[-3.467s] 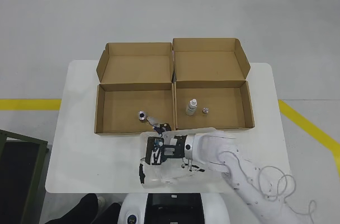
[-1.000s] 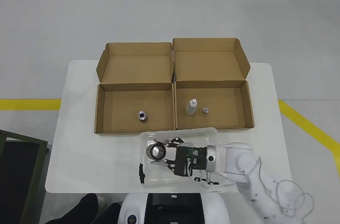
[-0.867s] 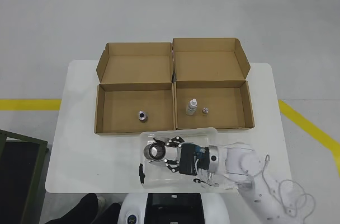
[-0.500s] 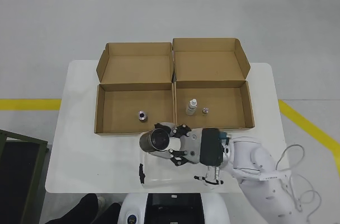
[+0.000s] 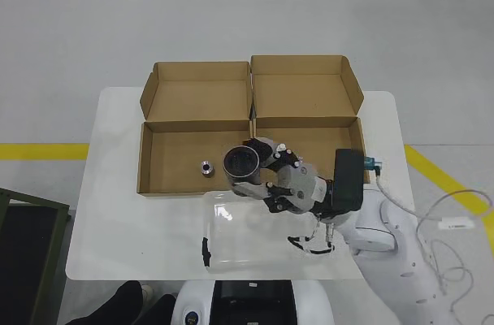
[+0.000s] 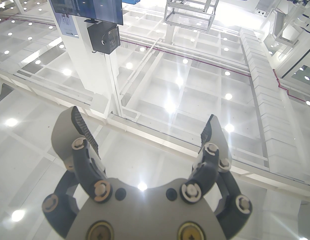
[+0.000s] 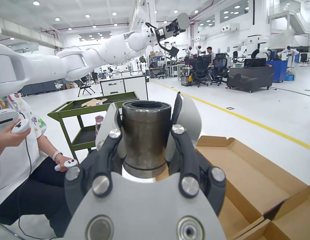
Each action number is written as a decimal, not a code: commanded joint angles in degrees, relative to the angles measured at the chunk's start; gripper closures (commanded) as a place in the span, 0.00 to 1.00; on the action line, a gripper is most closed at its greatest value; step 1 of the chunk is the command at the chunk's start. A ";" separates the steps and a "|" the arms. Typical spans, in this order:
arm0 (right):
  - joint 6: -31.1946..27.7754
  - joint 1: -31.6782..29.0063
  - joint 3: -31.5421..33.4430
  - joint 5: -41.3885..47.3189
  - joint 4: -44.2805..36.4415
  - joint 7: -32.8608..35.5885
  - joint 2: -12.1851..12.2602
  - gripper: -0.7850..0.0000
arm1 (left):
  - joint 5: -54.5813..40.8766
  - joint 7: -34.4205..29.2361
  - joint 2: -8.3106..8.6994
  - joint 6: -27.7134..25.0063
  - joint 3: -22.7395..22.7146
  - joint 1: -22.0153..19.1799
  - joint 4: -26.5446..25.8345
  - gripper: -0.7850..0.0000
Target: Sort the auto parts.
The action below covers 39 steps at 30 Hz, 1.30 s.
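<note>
My right gripper (image 5: 250,168) is shut on a dark metal cylinder (image 5: 240,159), held in the air over the right end of the left cardboard box (image 5: 162,158). In the right wrist view the cylinder (image 7: 144,136) stands upright between the fingers (image 7: 186,118), open end up. A small metal part (image 5: 205,167) lies on the left box's floor. The right box (image 5: 344,154) sits beside it. My left gripper (image 6: 143,113) is raised and points at the ceiling, open, with nothing between its fingers. The right wrist view shows it far off (image 7: 180,23).
A clear plastic tray (image 5: 259,240) lies on the white table (image 5: 117,219) in front of the boxes, with a black piece (image 5: 205,250) at its left edge. Both box lids (image 5: 200,89) stand open at the back. A green cart (image 7: 90,116) stands off the table.
The right gripper took the cylinder from the clear tray, lifted it and carried it back toward the boxes. It now hangs over the left box's right end.
</note>
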 commanded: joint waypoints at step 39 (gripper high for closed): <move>4.55 10.56 -13.76 -21.18 21.68 5.64 -2.67 1.00 | 0.00 0.00 0.00 0.00 0.00 0.00 0.00 0.00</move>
